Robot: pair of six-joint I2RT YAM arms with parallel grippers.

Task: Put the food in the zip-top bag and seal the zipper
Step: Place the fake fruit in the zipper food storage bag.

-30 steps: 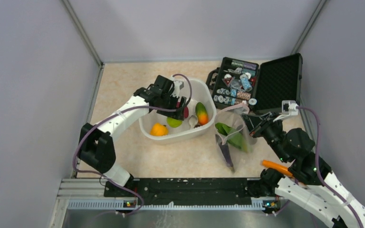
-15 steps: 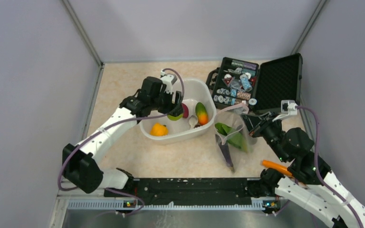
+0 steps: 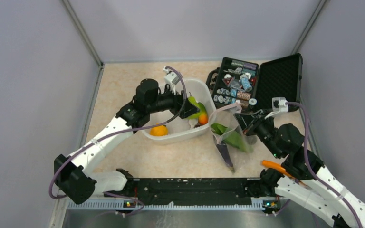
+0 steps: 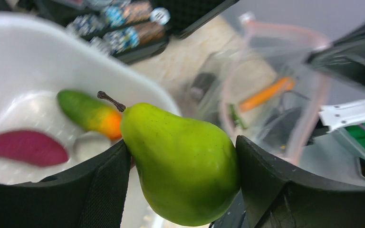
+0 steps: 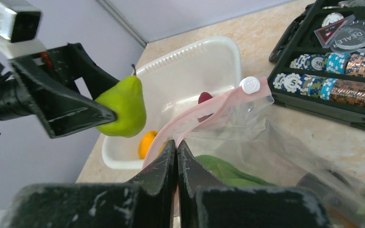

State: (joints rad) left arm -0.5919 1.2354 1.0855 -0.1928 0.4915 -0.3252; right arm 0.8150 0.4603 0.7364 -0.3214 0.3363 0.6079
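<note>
Pear [image 4: 180, 161]: green, stem up, clear of the tub floor, over the right half of the white tub [image 3: 171, 137] in the top view.
Left gripper [image 4: 183, 183]: jaws spread wide, grasping the pear by its two flanks; both pads touch it.
Zip-top bag [image 3: 230, 128]: at 3 o'clock of the tub, mouth raised and facing the pear, lower end on the table.
Zipper [image 5: 209, 111]: pink strip, unsealed, with a white slider at its far end.
Right gripper [image 5: 176, 152]: jaws clenched on the zipper strip at the right edge of the bag's mouth.
Bag contents: long green leafy piece [image 5: 223, 173]; dark eggplant [image 3: 225, 154] at the 6 o'clock end.
Tub contents: orange fruit [image 3: 159, 130], green-orange fruit [image 4: 90, 114], purple piece [image 4: 24, 148].
Black case [image 3: 275, 80]: open, at 2 o'clock of the tub, holding chips.
</note>
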